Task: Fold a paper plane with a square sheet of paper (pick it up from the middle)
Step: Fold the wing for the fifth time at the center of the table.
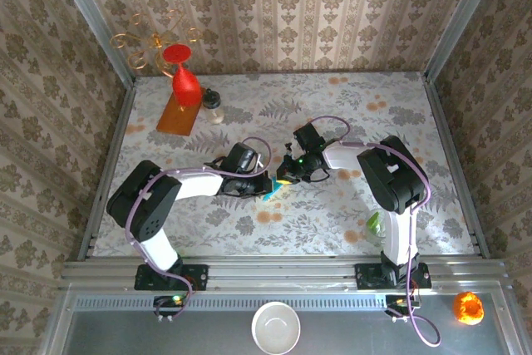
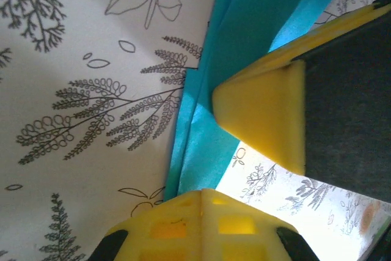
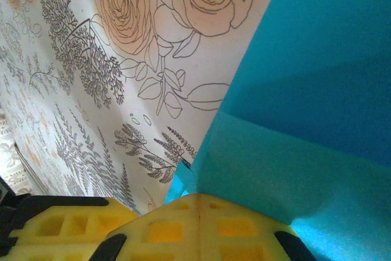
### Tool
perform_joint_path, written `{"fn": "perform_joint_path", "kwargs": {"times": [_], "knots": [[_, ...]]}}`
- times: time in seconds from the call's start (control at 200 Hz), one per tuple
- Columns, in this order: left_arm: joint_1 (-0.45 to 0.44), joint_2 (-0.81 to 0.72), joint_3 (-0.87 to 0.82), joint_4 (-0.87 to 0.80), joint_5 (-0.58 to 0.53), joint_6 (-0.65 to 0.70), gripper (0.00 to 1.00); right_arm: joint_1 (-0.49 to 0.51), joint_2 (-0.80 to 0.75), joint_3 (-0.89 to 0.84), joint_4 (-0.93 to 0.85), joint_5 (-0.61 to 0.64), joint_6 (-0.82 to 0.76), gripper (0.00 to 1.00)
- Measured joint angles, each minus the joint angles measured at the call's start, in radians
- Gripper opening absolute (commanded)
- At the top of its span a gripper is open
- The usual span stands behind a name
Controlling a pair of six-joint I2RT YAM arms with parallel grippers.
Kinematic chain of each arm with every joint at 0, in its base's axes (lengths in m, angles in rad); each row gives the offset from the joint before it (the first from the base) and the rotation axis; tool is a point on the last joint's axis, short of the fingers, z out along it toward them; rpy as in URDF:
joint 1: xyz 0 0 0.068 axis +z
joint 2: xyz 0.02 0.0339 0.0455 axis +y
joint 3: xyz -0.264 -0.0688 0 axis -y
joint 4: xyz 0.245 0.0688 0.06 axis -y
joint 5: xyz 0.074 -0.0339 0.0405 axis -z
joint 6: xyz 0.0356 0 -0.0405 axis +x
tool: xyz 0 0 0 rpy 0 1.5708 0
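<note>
Teal paper [image 1: 273, 188], already partly folded, lay mid-table [image 1: 332, 114] between the arms, with the left tool [image 2: 201, 195] and right tool [image 3: 198, 198] both closed, tips apparently pinching its edges, probably to keep layers aligned for the next crease.

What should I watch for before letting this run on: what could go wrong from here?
1. The left end effector and right end effector are both shut on the thin folded paper, close together; pulling apart could tear it.
2. The right one's yellow finger sits close beside the left's tips, so they may collide.
3. The layers look loosely folded and might slip out of line.
</note>
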Motion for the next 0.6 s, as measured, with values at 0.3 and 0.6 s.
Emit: {"fn": "perform_joint_path", "kwargs": {"times": [0.3, 0.6], "knots": [[0.000, 0.008, 0.000, -0.014, -0.018, -0.017, 0.00, -0.006, 0.000, 0.009, -0.010, -0.006, -0.032, 0.07], [-0.001, 0.008, 0.000, -0.015, -0.023, -0.024, 0.00, -0.092, 0.001, 0.079, -0.060, 0.055, -0.118, 0.08]]}}
